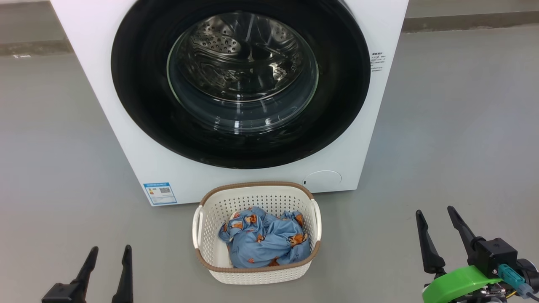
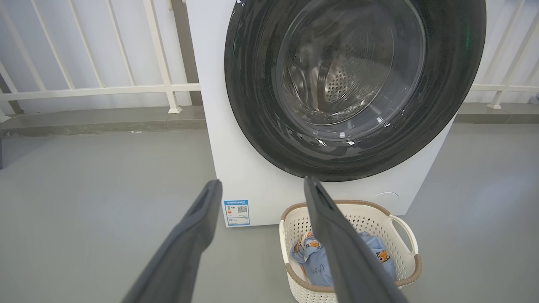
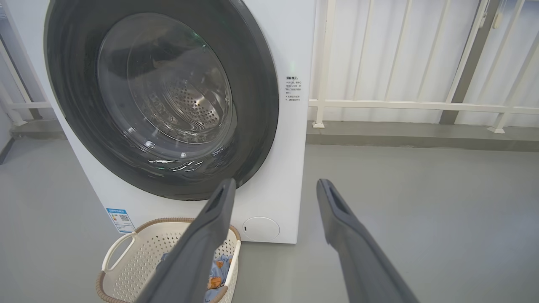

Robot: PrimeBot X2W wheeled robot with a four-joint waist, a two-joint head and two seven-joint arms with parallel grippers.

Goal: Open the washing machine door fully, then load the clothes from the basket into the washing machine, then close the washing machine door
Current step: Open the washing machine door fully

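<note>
The washing machine (image 1: 105,75) stands ahead on the floor with its round black-rimmed door (image 1: 134,105) shut flat against the front; the steel drum shows through the glass. Right before it sits the basket (image 1: 257,275), with the blue bear-print clothes (image 1: 263,240) bundled inside. My left gripper (image 1: 110,250) is open at the lower left, well left of the basket. At the lower right my right gripper (image 1: 436,210) is open too, right of the basket. Both are empty. The wrist views show the door (image 2: 252,105) (image 3: 261,105), basket (image 2: 410,269) (image 3: 122,282) and clothes (image 2: 313,263) (image 3: 217,269).
Grey floor surrounds the machine on both sides. A blue energy sticker (image 1: 160,193) and a round cap (image 1: 323,181) sit low on the washer's front. A white railing (image 2: 92,89) (image 3: 421,105) on a low kerb runs behind the machine.
</note>
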